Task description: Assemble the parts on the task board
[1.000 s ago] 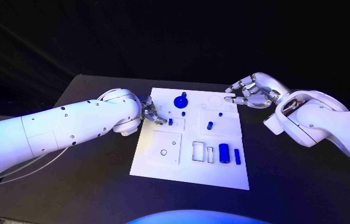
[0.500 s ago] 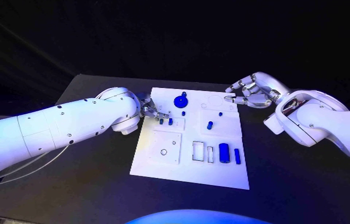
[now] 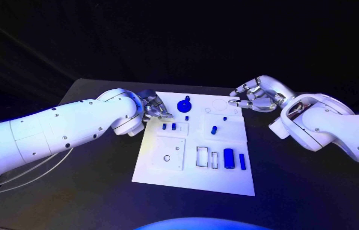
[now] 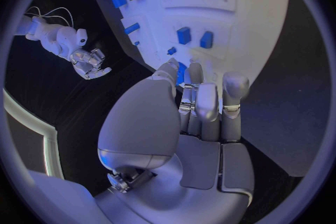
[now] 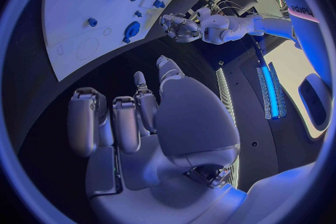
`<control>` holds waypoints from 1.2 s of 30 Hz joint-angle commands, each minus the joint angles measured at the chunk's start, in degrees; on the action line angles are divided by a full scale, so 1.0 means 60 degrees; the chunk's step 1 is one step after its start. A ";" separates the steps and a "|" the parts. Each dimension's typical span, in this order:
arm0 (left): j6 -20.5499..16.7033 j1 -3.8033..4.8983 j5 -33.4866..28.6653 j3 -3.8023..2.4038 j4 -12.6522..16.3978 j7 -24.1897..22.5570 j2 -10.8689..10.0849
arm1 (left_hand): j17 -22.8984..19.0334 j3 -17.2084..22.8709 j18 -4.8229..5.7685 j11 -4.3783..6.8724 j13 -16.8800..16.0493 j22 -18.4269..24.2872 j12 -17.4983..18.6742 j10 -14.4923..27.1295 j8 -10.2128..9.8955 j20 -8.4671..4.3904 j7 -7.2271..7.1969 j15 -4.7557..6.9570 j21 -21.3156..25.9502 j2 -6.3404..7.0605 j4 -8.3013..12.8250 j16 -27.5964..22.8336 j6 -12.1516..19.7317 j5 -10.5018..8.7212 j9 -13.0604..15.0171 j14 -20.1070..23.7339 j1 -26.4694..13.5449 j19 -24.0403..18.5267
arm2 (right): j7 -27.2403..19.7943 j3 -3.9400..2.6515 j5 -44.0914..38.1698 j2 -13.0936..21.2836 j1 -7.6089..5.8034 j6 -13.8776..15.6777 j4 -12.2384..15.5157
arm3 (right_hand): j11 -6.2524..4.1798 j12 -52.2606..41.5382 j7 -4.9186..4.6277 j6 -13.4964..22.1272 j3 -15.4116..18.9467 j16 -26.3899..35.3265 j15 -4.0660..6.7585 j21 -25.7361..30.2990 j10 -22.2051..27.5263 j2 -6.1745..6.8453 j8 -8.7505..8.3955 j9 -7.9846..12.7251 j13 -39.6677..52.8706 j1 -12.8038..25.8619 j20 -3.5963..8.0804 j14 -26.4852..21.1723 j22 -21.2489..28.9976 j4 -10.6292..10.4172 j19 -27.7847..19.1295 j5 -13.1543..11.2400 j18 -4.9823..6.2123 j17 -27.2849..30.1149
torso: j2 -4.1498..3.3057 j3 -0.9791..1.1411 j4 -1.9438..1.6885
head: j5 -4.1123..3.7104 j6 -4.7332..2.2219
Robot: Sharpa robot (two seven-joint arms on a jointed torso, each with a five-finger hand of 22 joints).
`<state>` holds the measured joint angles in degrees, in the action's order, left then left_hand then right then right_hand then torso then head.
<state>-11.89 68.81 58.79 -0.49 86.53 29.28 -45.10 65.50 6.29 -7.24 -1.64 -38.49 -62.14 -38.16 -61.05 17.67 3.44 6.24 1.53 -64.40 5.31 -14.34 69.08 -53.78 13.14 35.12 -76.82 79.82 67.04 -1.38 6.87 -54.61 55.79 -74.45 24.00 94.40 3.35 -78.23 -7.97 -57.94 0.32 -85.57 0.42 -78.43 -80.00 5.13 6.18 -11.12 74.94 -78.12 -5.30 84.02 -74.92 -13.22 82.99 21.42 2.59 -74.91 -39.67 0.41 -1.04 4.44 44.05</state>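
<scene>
The board point(image 3: 196, 163) lies mid-table with blue parts spread over it: a round piece point(image 3: 183, 105) near 12 o'clock, two small pegs point(image 3: 169, 126) toward 10, a short block point(image 3: 214, 130) at centre, and a cylinder point(image 3: 229, 156) beside a bar point(image 3: 242, 161) near 4. Assembly looks partly done; several outlined slots appear unfilled. The left hand point(image 3: 155, 108) hovers at the board's 10 o'clock corner, fingers drawn together, apparently holding nothing. The right hand point(image 3: 253, 97) waits off the 1 o'clock corner, loosely curled and empty.
</scene>
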 commanded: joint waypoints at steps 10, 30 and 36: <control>-0.1615 -0.0053 0.2477 0.0304 -0.0359 -0.3844 0.0838 | -0.3641 0.1049 -0.0543 -0.0490 0.2302 0.2640 0.2137 0.0866 -0.1003 0.0525 0.0252 -0.0400 0.3159 0.0918 -0.0004 -0.3436 0.0236 0.0015 -0.1687 0.1937 0.1443 -0.1875 | -0.0077 0.0002 -0.0076 -0.0011 0.0016 -0.0004 -0.0007 | -0.0028 0.0109 0.0012 0.0034 0.0050 0.0062 0.0078 0.0107 0.0111 0.0016 0.0044 -0.0011 0.0318 0.0045 -0.0007 0.0647 -0.1230 0.0022 -0.0096 0.0050 0.0090 -0.1167 | -0.0011 -0.0002 0.0005 | -0.0179 -0.0093; 0.0104 -0.0136 0.5130 0.0405 -0.1144 -0.2158 0.1753 | -0.0848 0.0776 0.0316 -0.0577 0.3847 -0.1395 0.2973 0.0860 -0.1468 0.0459 0.0112 -0.0390 -0.1076 0.1079 -0.0202 0.0484 -0.0461 0.0007 -0.2951 -0.0626 0.1356 0.1450 | -0.0093 0.0004 -0.0076 -0.0032 0.0037 0.0005 0.0001 | -0.0028 0.0115 0.0012 0.0036 0.0050 0.0065 0.0078 0.0114 0.0117 0.0015 0.0044 -0.0011 0.0312 0.0042 -0.0007 0.0646 -0.1226 0.0023 -0.0100 0.0053 0.0092 -0.1164 | -0.0011 -0.0007 -0.0004 | -0.0261 -0.0070; 0.0291 -0.0160 0.5225 0.0404 -0.1484 -0.2088 0.1969 | -0.0718 0.0787 0.0352 -0.0602 0.4009 -0.1563 0.3110 0.0914 -0.1521 0.0460 0.0104 -0.0400 -0.1249 0.1033 -0.0181 0.0669 -0.0528 0.0014 -0.3062 -0.0750 0.1422 0.1580 | -0.0102 0.0004 -0.0076 -0.0032 0.0039 0.0021 0.0004 | -0.0028 0.0125 0.0012 0.0038 0.0050 0.0069 0.0078 0.0126 0.0126 0.0013 0.0045 -0.0011 0.0301 0.0037 -0.0006 0.0644 -0.1219 0.0024 -0.0106 0.0059 0.0094 -0.1158 | -0.0004 0.0001 0.0001 | -0.0255 -0.0072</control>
<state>-12.67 67.88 88.07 1.96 77.88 15.37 -33.57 61.12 11.23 -6.24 -4.96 -14.49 -71.45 -19.63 -55.74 8.93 6.14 6.82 -0.85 -71.70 11.76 -15.62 72.90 -56.54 13.14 16.79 -81.05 87.90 76.19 -1.48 6.89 -54.61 55.64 -74.27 24.12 94.36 3.18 -77.78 -7.97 -57.94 0.31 -85.34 0.42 -77.99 -79.83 5.14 6.18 -11.11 74.93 -78.12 -5.32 84.02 -74.95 -13.21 82.57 21.42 2.59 -74.90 -39.71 0.39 -1.05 2.89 43.62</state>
